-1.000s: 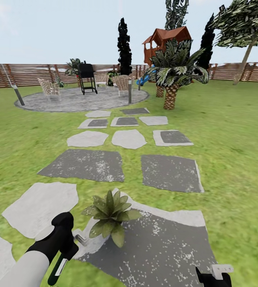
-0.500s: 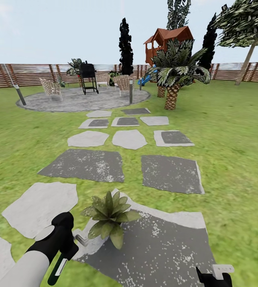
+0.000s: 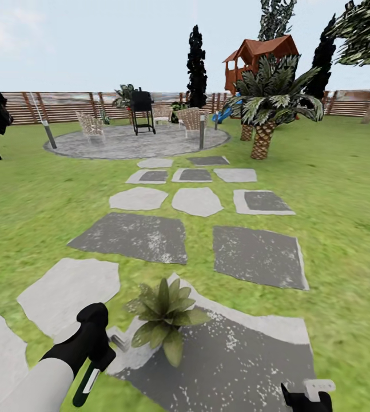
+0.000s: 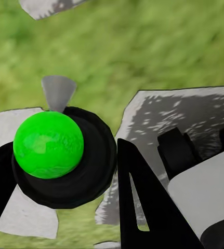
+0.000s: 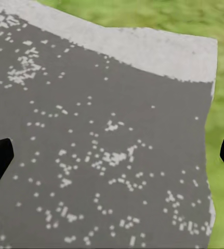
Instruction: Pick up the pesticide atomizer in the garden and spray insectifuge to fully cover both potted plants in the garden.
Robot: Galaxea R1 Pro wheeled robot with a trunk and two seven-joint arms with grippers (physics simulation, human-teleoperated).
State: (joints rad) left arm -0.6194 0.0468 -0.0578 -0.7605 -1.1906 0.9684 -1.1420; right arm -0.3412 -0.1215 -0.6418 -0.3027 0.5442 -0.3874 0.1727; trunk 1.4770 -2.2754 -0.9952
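One potted plant (image 3: 164, 317), a low rosette of pointed green leaves, stands on a dark grey stepping stone (image 3: 236, 360) close in front of me. I make out no whitish specks on its leaves. My left gripper (image 3: 96, 356) is just left of the plant, shut on the pesticide atomizer (image 3: 90, 335). In the left wrist view the atomizer (image 4: 65, 155) is a black round body with a bright green ball and a grey cone nozzle (image 4: 58, 92) between the black fingers (image 4: 137, 197). My right gripper (image 3: 307, 395) hangs open over the same stone (image 5: 112, 104). The second potted plant is out of view.
The garden's lawn (image 3: 333, 229) spreads all around, with grey and white stepping stones (image 3: 133, 236) leading to a round paved patio (image 3: 133, 143) with chairs and a grill (image 3: 142, 109). A palm (image 3: 265, 109), a playhouse (image 3: 259, 54) and a slatted fence (image 3: 64, 106) stand behind.
The whole picture has shifted to the right, so the camera has turned left; a dark tree has come in at the left edge. Both grippers keep their place beside the plant.
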